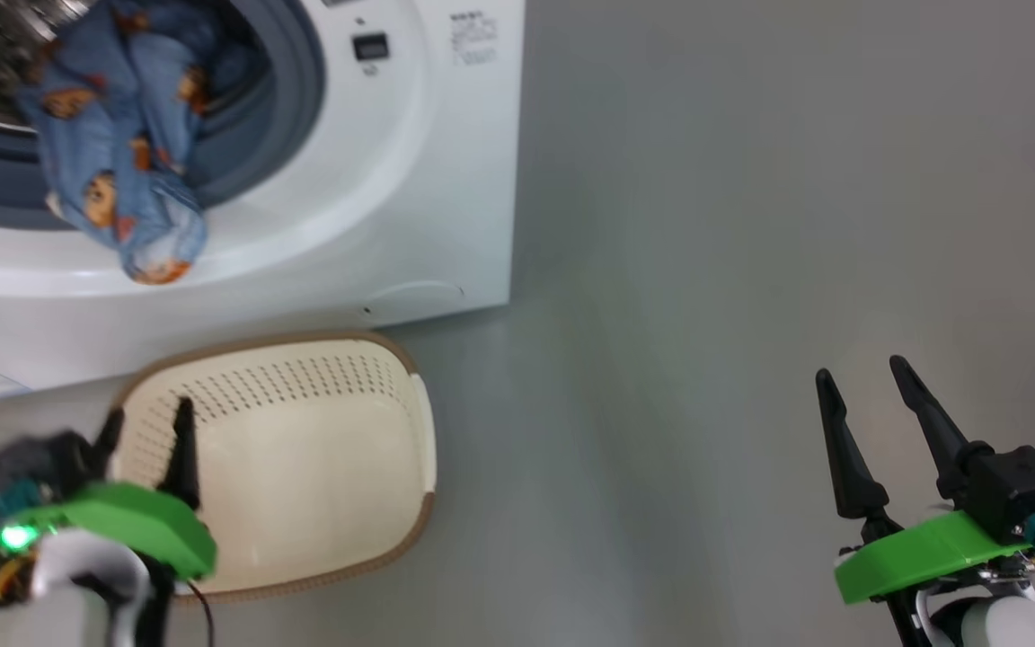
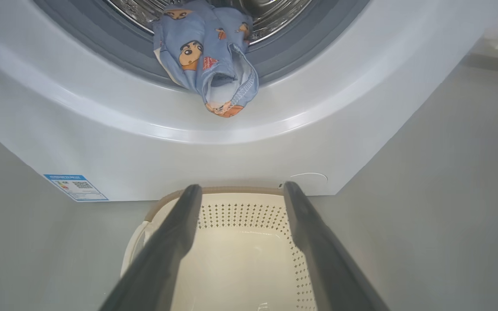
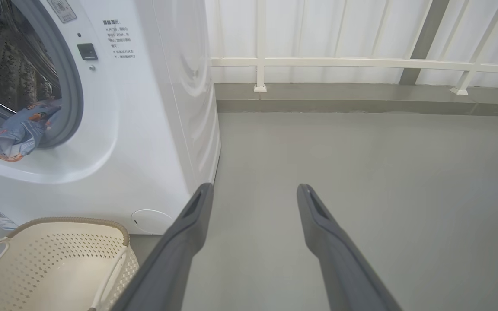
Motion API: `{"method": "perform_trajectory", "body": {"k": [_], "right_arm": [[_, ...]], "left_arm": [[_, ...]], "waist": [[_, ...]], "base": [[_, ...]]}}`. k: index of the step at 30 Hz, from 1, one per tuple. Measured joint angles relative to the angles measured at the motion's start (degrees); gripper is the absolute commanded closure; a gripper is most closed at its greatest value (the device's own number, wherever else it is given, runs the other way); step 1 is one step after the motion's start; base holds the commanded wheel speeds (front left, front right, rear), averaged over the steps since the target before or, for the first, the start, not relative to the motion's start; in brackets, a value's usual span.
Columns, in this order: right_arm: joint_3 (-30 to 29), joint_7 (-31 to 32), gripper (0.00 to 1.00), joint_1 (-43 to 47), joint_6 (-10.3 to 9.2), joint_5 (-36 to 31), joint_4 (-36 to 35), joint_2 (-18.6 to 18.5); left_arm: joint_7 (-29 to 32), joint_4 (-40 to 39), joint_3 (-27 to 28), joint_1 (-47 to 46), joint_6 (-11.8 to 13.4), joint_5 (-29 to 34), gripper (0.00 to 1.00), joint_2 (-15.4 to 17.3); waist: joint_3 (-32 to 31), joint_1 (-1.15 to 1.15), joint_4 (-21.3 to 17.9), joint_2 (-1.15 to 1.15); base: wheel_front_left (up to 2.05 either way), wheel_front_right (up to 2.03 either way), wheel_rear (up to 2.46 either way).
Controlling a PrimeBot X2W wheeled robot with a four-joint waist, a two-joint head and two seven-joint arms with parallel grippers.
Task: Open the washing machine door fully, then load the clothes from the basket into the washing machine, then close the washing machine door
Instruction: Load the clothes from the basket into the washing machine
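Observation:
The white washing machine (image 1: 428, 180) (image 2: 240, 160) (image 3: 154, 129) stands with its drum mouth uncovered; the washing machine door is out of view. The light blue clothes (image 1: 127, 144) (image 2: 208, 56) (image 3: 17, 134) lie in the drum mouth, one end drooping over the grey gasket and the white front. Below on the floor sits the cream basket (image 1: 302, 467) (image 2: 240, 259) (image 3: 46, 259), with nothing in it. My left gripper (image 1: 147, 418) (image 2: 240, 190) hovers open over the basket's left part, holding nothing. My right gripper (image 1: 859, 373) (image 3: 253, 188) is open over bare floor to the right.
Grey floor (image 1: 751, 225) stretches to the right of the machine. In the right wrist view a white railing (image 3: 361, 64) and a low kerb run along the far side. A blue label sticker (image 2: 76, 188) sits at the machine's lower left.

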Motion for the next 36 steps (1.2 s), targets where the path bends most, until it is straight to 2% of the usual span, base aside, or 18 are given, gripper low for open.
{"method": "perform_trajectory", "body": {"k": [8,15,24,34,35,36], "right_arm": [[1.1,-3.7,0.00,-3.8,0.00,0.9,3.5,0.7],[2.2,-6.4,0.00,-5.8,0.00,2.8,6.9,1.3],[3.8,-8.4,0.00,-9.4,0.00,6.3,9.6,1.5],[4.4,-8.7,0.00,-10.7,0.00,7.7,10.4,1.5],[4.4,-8.7,0.00,-10.7,0.00,7.7,10.3,1.5],[4.4,-8.7,0.00,-10.8,0.00,7.8,10.2,1.5]], "left_arm": [[6.9,4.4,1.6,-10.1,-2.6,-1.3,0.00,6.9],[14.6,4.7,2.4,-17.2,-3.7,-3.7,0.00,10.6],[22.8,5.2,4.2,-25.9,-3.2,-4.6,0.00,16.4],[27.8,5.2,4.3,-31.3,-1.4,-4.5,0.00,19.4],[28.4,5.2,4.3,-32.0,-1.0,-4.5,0.02,19.7],[28.9,5.2,4.2,-32.6,-1.0,-4.4,0.50,19.9]], "waist": [[5.8,0.00,-3.5,0.00],[9.8,-0.01,-6.5,0.00],[14.3,0.00,-9.2,0.00],[16.7,-0.01,-11.0,0.00],[16.9,-0.01,-11.2,0.00],[17.1,-0.01,-11.3,0.00]], "base": [[0.00,0.00,0.00],[0.00,0.00,0.00],[0.00,0.00,0.00],[0.00,0.00,0.00],[0.00,0.00,0.00],[0.00,0.00,0.00]]}}
